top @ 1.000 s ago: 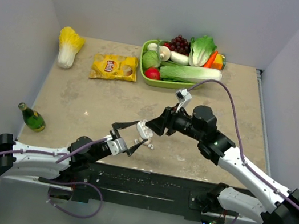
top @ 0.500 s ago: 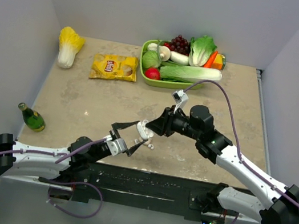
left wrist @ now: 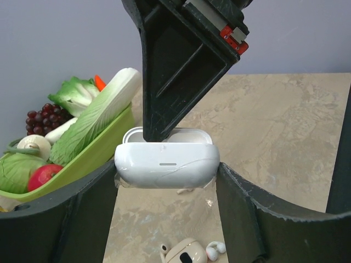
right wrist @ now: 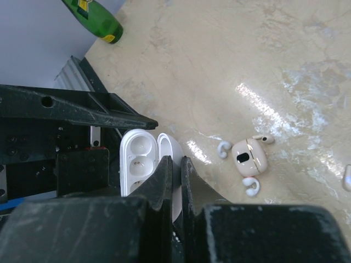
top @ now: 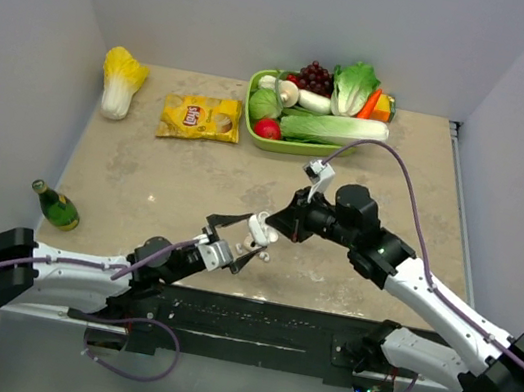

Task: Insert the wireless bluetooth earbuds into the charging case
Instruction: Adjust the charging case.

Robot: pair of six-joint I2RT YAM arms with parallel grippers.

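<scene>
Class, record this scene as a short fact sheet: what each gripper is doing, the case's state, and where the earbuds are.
Left gripper: clamped on the charging case, above the table
Right gripper: shut, tips at the case's open lid
Charging case: lid open, visible wells look empty
Earbuds: loose on the table, outside the case

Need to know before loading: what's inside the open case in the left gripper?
The charging case shows two pale wells, apparently empty. The rest of its interior is covered by the shut right gripper.

table (top: 144, 175) | cabbage (top: 120, 80) | chips bag (top: 201, 117) | bottle (top: 57, 208) | green tray (top: 296, 147) | probably earbuds (left wrist: 211, 253)
</scene>
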